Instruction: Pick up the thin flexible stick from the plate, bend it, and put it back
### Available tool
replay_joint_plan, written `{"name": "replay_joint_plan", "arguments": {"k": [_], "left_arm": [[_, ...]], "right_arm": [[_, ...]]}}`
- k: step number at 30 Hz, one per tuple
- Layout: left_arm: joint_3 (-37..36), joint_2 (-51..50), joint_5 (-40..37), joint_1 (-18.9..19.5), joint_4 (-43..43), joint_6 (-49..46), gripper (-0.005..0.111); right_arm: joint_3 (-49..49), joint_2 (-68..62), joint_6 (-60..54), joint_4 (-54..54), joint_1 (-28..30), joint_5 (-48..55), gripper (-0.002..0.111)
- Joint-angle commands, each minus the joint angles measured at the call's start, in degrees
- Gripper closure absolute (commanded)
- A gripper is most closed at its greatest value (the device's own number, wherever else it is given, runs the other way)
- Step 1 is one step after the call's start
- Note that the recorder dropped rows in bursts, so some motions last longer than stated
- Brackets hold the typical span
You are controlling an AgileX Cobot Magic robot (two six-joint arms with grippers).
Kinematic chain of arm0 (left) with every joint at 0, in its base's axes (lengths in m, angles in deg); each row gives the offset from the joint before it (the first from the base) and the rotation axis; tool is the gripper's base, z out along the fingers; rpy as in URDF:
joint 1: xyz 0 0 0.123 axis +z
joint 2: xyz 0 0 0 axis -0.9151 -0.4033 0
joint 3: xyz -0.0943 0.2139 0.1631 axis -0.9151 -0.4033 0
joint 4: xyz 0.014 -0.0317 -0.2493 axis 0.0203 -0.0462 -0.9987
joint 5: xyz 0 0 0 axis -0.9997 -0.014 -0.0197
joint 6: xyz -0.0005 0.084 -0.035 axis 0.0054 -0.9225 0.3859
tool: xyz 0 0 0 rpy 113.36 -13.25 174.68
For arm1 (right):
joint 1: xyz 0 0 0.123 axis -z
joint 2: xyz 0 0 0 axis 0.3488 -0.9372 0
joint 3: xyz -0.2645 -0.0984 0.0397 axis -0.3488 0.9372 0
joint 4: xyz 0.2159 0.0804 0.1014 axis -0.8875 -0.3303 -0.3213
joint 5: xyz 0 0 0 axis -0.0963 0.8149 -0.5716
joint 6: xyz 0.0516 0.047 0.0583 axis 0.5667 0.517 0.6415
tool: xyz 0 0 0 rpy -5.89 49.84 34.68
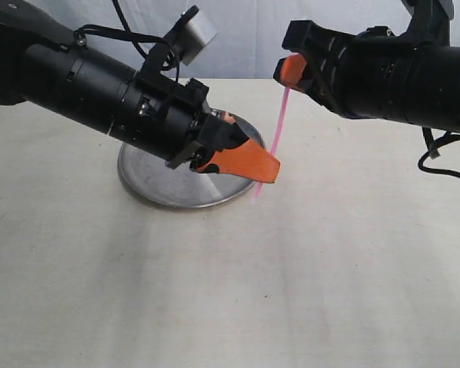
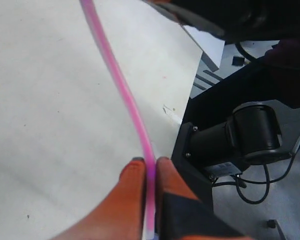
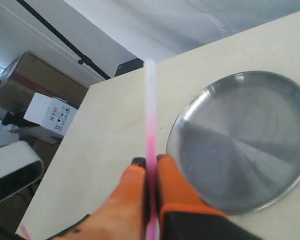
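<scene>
The thin flexible stick [image 1: 276, 138] hangs in the air by the right side of the plate [image 1: 149, 188], held at both ends. My right gripper [image 1: 289, 75] is shut on its upper end. My left gripper [image 1: 270, 175] is shut on its lower part, high above the tabletop. In the left wrist view the pink stick [image 2: 122, 85] curves gently away from the left gripper [image 2: 150, 162]. In the right wrist view the stick [image 3: 150, 110] runs out of the right gripper [image 3: 151, 160] to a pale whitish tip, beside the shiny bare plate [image 3: 240, 140].
The plate rests on a pale tabletop [image 1: 215, 291]. Past the table's edge the left wrist view shows a black frame with a motor [image 2: 240, 135] and cables. The right wrist view shows cardboard boxes [image 3: 50, 112] off the far corner.
</scene>
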Motion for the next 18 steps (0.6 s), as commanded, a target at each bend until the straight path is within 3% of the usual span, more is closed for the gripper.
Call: {"name": "replay_joint_plan", "arguments": {"k": [1,18], "left_arm": [[0.4,0.3,-1.2,0.0,-4.5,-1.7,0.106],[0.4,0.4,-1.4,0.9,-8.0,-7.6,0.106]], "right_arm": [[0.1,-0.2,-1.7,1.9,0.1,0.8,0.108],[0.7,-3.3,-1.7,9.8,0.1,0.0,0.109]]}}
